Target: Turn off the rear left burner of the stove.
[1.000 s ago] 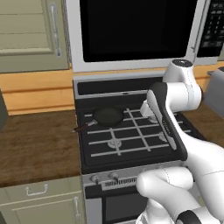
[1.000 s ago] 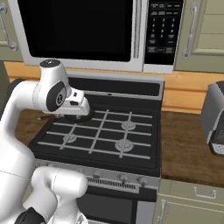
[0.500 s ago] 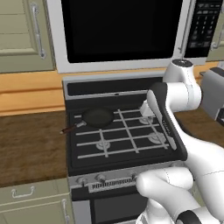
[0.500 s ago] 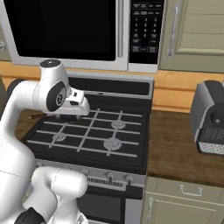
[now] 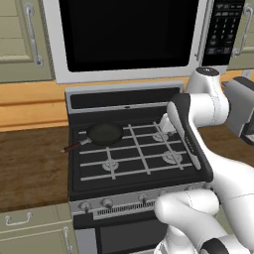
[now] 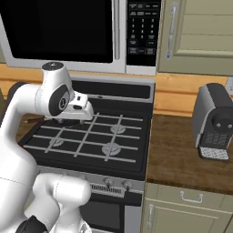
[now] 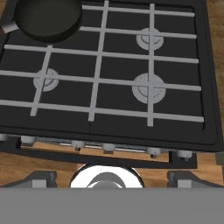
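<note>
The black stove (image 5: 149, 171) (image 6: 132, 159) (image 7: 118, 124) has grey grid grates and small round knobs (image 7: 108, 148) along its steel front. A dark frying pan (image 5: 104, 133) (image 7: 48, 17) sits on the rear left burner and hides it. My gripper (image 7: 113, 177) (image 6: 85, 112) hovers above the stove top near its middle and looks down at the grates and knobs. Its dark fingertips (image 7: 41, 178) stand far apart, open, with nothing between them. In the left base view the hand (image 5: 166, 124) is mostly behind my forearm.
A black-doored microwave (image 5: 129, 34) (image 6: 59, 27) hangs above the stove. A dark coffee machine (image 6: 214, 120) stands on the wooden counter (image 6: 182, 159) to the right. Three bare silver-capped burners (image 7: 148, 87) lie under the grates. Wooden counter (image 5: 30, 163) runs left of the stove.
The whole scene has slid a little to the left in both base views, so the base has moved. The arm keeps the same pose over the stove.
</note>
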